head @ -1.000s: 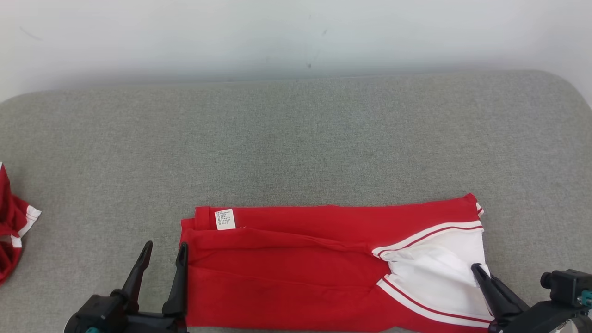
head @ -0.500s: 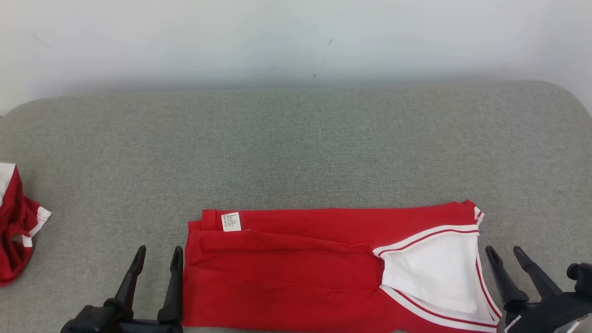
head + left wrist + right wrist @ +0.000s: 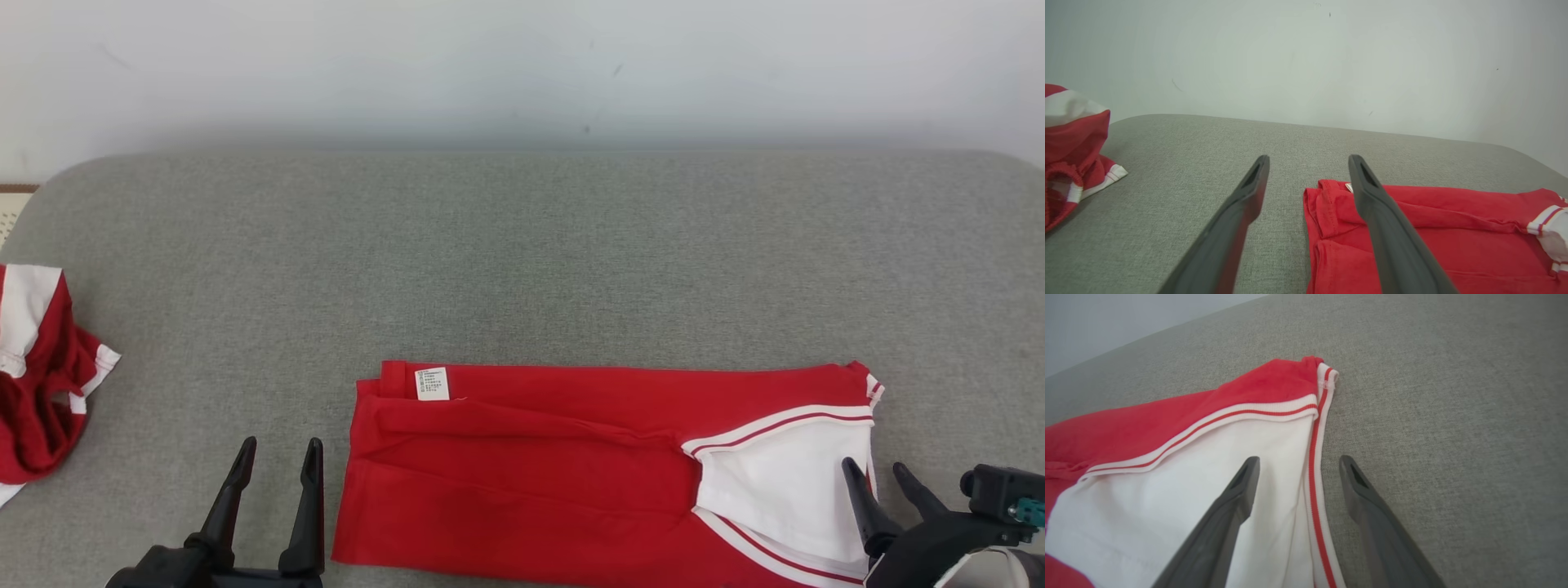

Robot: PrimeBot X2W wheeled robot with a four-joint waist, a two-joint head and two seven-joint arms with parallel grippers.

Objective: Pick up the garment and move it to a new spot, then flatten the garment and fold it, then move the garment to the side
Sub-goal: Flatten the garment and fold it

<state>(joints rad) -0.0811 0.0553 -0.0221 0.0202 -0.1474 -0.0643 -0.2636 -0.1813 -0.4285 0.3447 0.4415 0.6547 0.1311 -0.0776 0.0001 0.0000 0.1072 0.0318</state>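
A red garment (image 3: pixel 531 465) with a white panel and red-and-white trim lies folded into a long flat band near the front edge of the grey cushioned surface (image 3: pixel 522 261). A small white label (image 3: pixel 432 383) sits at its back left corner. My left gripper (image 3: pixel 277 452) stands open just left of the garment's left edge (image 3: pixel 1314 228), holding nothing. My right gripper (image 3: pixel 878 471) is open over the garment's right end, one finger above the white panel (image 3: pixel 1208 490) and the other past the striped edge (image 3: pixel 1314 473), above the grey surface.
Another red and white garment (image 3: pixel 37 384) lies bunched at the far left edge of the surface, also seen in the left wrist view (image 3: pixel 1073 151). A pale wall (image 3: pixel 522 65) runs behind the surface. Bare grey fabric stretches behind the folded band.
The right gripper, shut on the white panel a second ago, has let go and opened, and now sits at the garment's right edge. The camera has shifted; the left gripper has stayed open.
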